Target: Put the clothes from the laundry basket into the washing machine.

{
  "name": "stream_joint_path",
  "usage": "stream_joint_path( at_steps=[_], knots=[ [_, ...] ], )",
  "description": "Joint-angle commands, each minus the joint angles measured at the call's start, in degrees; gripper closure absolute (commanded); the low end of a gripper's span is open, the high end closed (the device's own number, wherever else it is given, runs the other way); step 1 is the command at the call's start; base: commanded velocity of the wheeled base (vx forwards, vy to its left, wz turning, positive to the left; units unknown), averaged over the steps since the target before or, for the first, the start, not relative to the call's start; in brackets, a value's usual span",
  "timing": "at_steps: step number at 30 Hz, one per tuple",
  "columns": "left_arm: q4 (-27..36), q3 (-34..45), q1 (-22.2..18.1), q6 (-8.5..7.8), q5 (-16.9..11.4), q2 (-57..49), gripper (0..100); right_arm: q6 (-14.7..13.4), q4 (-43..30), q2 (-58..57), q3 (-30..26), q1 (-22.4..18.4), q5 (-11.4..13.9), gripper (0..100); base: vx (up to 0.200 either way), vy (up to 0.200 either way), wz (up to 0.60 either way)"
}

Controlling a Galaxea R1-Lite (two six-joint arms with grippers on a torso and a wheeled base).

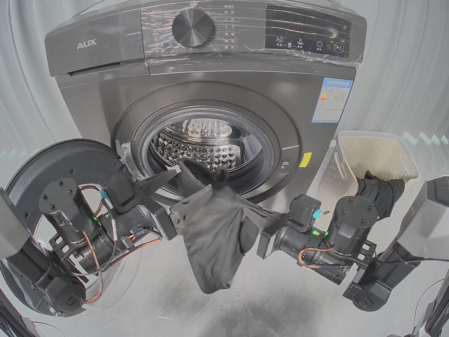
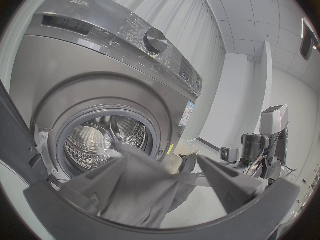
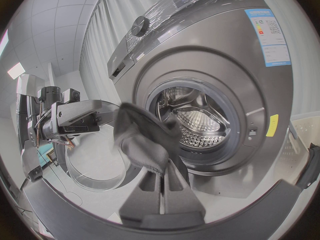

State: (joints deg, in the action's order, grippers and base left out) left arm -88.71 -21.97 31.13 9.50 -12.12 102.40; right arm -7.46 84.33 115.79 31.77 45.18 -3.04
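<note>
— What is sitting farthest left?

— The door (image 1: 61, 164) of the washing machine (image 1: 93, 94) is hanging wide open on the left, with its round window facing the near side.

— And the left hand (image 1: 193, 180)?

— It is hovering just right of the door, at the near left edge of the opening. Its fingers (image 1: 191, 204) are spreading wide apart, not pinching anything. Cloth is lying between them and brushing against one of them.

— Which cloth is that?

— A dark garment (image 1: 215, 239). Its top end is rising to the mouth of the drum (image 1: 201, 141), right at the lower rim of the opening. The rest is dangling down in front of the machine above the floor (image 1: 280, 300). Whether the top is actually resting inside the drum is hard to tell.

— Who is holding it?

— The right hand (image 3: 162, 172), just right of the garment and near the bottom right of the opening. Its fingers are pressing together on a fold of the cloth, and the garment is hanging from that pinch.

— And the far right?

— The laundry basket (image 1: 374, 148) is standing on the floor just beside the machine's right side, upright. A second dark garment (image 1: 381, 190) is draping over its near rim, partly behind the right arm.
</note>
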Motion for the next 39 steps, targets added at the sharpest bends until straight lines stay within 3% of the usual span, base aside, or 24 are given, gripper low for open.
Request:
stream_joint_path(
  at_steps=[1,8,22,31,36,39],
  knots=[
    [0.0,0.3,-1.3,0.08,0.3,0.4,0,-0.1,-0.1,-4.1,-2.9,-1.1,0.0,100,0.0,0.0,0.0],
    [0.0,0.5,-1.3,0.08,0.6,1.0,0,0.2,-0.4,-6.5,-2.9,-2.6,0.0,100,0.0,0.0,0.0],
    [0.0,0.9,-3.2,-0.27,0.7,5.2,0,0.2,-0.6,-7.6,-2.5,-1.8,0.6,100,0.0,0.0,0.0],
    [-0.1,2.7,-0.5,-0.8,0.6,5.2,0,0.1,-0.5,-6.9,-1.5,-0.1,-0.6,100,0.0,0.0,0.0],
    [-0.1,3.7,1.1,-0.88,0.5,5.2,0,-0.1,-0.4,-6.1,-0.3,0.3,-2.6,100,0.0,0.0,0.0],
    [-0.1,4.0,1.6,-1.67,0.6,5.4,0,-0.1,-0.5,-5.8,0.2,0.7,-2.9,100,0.0,0.0,0.0]
  ],
)
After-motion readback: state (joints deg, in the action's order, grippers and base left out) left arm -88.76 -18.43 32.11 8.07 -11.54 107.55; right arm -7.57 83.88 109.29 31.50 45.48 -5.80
